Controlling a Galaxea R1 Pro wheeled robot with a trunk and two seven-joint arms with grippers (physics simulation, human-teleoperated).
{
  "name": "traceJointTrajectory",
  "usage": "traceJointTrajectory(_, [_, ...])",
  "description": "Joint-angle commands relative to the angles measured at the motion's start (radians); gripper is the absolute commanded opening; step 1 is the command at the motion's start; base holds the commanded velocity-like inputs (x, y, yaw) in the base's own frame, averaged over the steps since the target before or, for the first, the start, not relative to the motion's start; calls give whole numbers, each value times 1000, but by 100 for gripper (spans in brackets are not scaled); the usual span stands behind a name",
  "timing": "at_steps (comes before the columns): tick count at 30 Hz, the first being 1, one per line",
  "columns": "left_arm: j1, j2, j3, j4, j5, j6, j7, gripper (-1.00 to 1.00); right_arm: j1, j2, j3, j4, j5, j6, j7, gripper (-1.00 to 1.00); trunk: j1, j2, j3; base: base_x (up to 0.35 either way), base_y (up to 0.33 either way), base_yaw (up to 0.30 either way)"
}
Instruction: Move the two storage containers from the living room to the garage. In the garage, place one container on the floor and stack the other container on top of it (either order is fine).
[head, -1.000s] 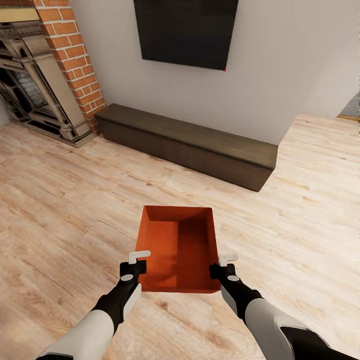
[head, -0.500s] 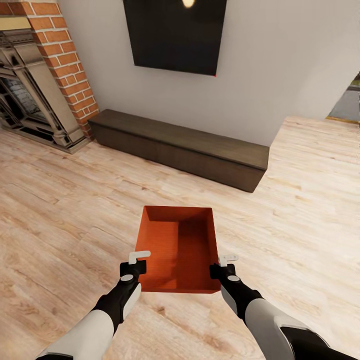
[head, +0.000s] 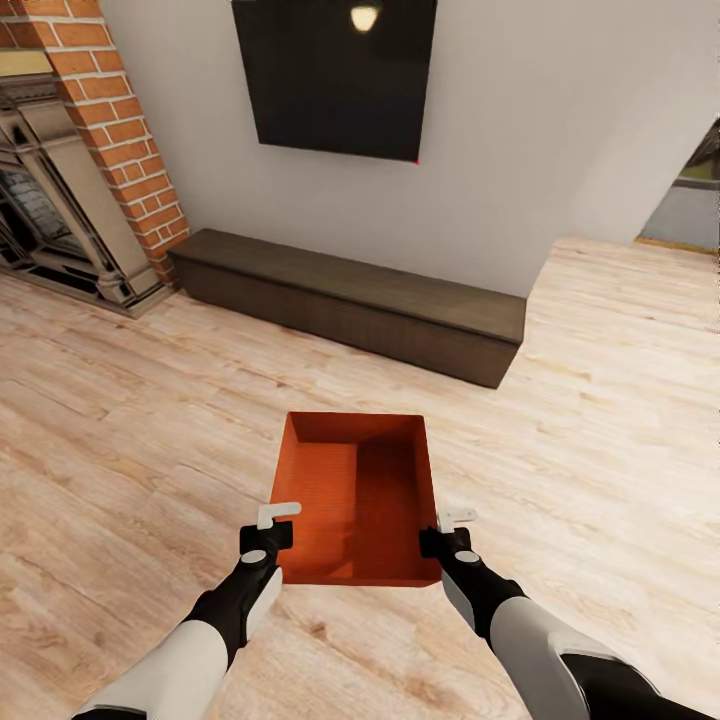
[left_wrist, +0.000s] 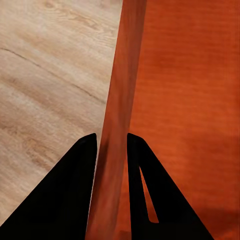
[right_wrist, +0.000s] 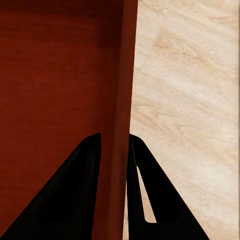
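Observation:
One orange-red storage container (head: 355, 495) hangs level in front of me above the light wood plank floor (head: 120, 420) of the living room, open top up and empty. My left gripper (head: 272, 530) is shut on its left wall (left_wrist: 116, 125), one dark finger on each side. On the opposite side my right gripper (head: 440, 533) is shut on the right wall (right_wrist: 122, 100) the same way. The second container is out of view.
A long dark low bench (head: 350, 300) runs along the white wall ahead, under a black wall TV (head: 335, 75). The red-brick fireplace (head: 70, 170) stands at the far left. An opening (head: 690, 195) shows at the far right past the wall's corner.
The whole view has swung to the right: bench, TV and fireplace slid left and the opening at the right grew. The container and both grippers kept their hold and place.

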Motion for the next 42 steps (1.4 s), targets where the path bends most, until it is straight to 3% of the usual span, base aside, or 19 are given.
traceJointTrajectory(1, [-1, 2, 7, -4, -18, -66, 28, -100, 0, 0, -26, 4, 7, -4, -4, -100, 0, -1, 1, 0, 0, -70])
traceJointTrajectory(6, [-1, 6, 10, 3, -17, -97, 29, -100, 0, 0, -26, 4, 7, -4, -4, -100, 0, -1, 8, 0, 0, -67])
traceJointTrajectory(42, [-1, 10, 8, 7, -14, -89, 28, -100, 0, 0, -27, 4, 7, -4, -2, -100, 0, -1, 62, 0, 0, -63])
